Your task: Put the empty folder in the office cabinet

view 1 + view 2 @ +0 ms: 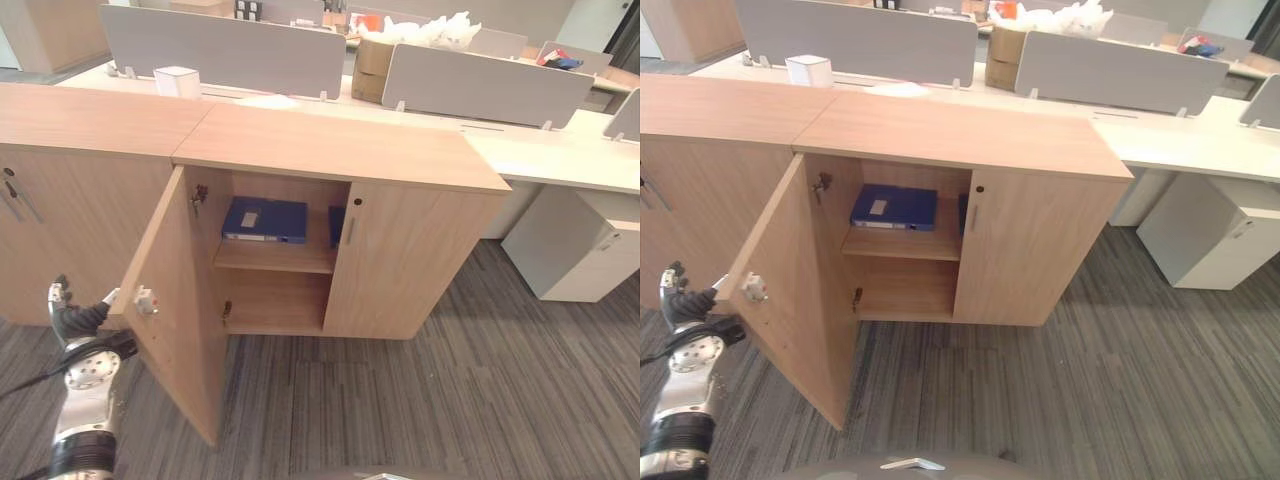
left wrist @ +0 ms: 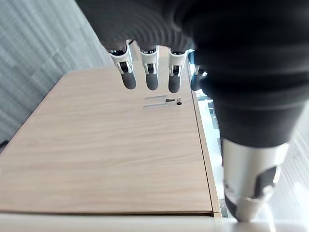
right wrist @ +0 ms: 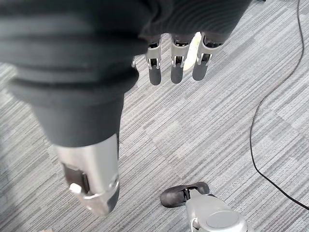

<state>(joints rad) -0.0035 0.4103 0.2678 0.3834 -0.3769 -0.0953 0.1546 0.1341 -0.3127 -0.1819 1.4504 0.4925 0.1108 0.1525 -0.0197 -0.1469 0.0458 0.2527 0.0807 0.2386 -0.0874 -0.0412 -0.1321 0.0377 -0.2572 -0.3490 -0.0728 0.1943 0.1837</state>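
The left robot hand (image 1: 75, 318) is at the outer face of the cabinet's open left door (image 1: 175, 310), beside its free edge, near the small white fitting on its inner face (image 1: 145, 299); in the left wrist view its fingers (image 2: 151, 77) hang straight and relaxed in a row just off the door's wood face, the thumb apart from them, with nothing in its grasp; whether any fingertip touches the wood I cannot tell.

The right robot hand (image 3: 176, 60) shows in its own wrist view over the grey striped carpet (image 3: 207, 125), fingers straight and loose, holding nothing.

The office cabinet (image 1: 340, 150) stands ahead of the left robot hand and to its right; its left door is swung wide towards that hand, its right door (image 1: 405, 260) shut. On the upper shelf (image 1: 270, 258) inside, beyond the open door and well apart from the left robot hand, the blue folder (image 1: 265, 219) lies flat with a pale label on its face; a second blue edge (image 1: 335, 225) shows just beside it, half hidden by the shut door; what that is I cannot tell. The lower compartment (image 1: 275, 300) is below the shelf.

Farther off than the cabinet, a long pale table (image 1: 560, 150) carries grey divider panels (image 1: 220, 45), a small white box (image 1: 177, 81) and a cardboard box (image 1: 372, 68).
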